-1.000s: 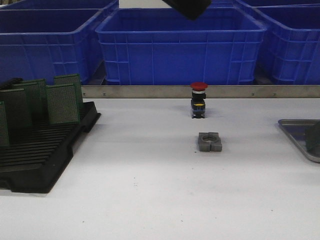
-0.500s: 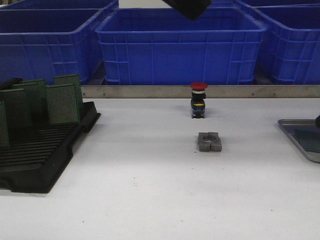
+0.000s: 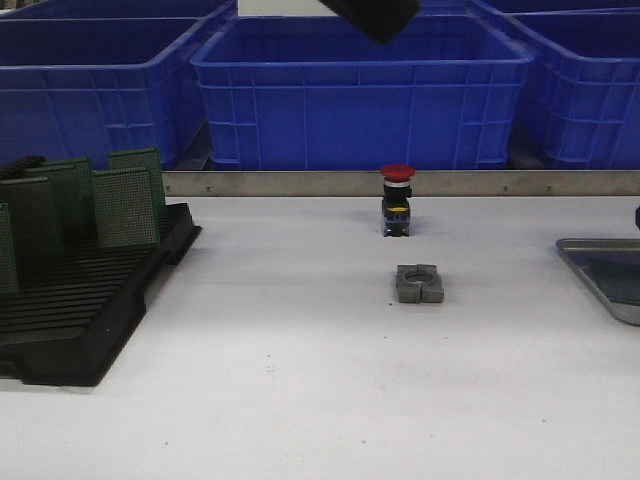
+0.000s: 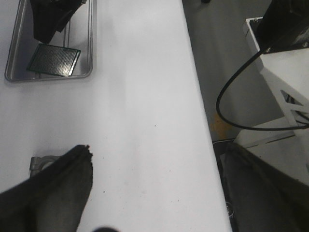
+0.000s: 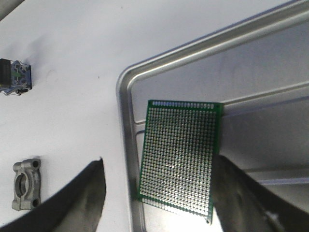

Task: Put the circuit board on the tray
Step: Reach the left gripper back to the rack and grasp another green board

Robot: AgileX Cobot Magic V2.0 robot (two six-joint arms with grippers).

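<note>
A green perforated circuit board [image 5: 181, 157] lies inside the silver tray [image 5: 123, 121], close to the tray's rounded corner and side wall. My right gripper [image 5: 159, 198] hangs open above it, its dark fingers [image 5: 72, 203] apart on either side and touching nothing. In the front view the tray [image 3: 585, 250] sits at the table's right edge with the board [image 3: 622, 280] dark on its floor. The left wrist view shows the tray [image 4: 48, 76] and board [image 4: 53, 60] from afar. My left gripper [image 4: 159, 193] is open and empty, high over the table's middle.
A black slotted rack [image 3: 80, 300] with several upright green boards [image 3: 125, 205] stands at the left. A red-topped push button [image 3: 397, 200] and a grey clamp block [image 3: 419, 283] sit mid-table. Blue crates [image 3: 360, 90] line the back behind a metal rail [image 3: 300, 183].
In the front view my right gripper has lifted off the tray and withdrawn toward the right edge, leaving the board lying there. The left arm has barely moved.
</note>
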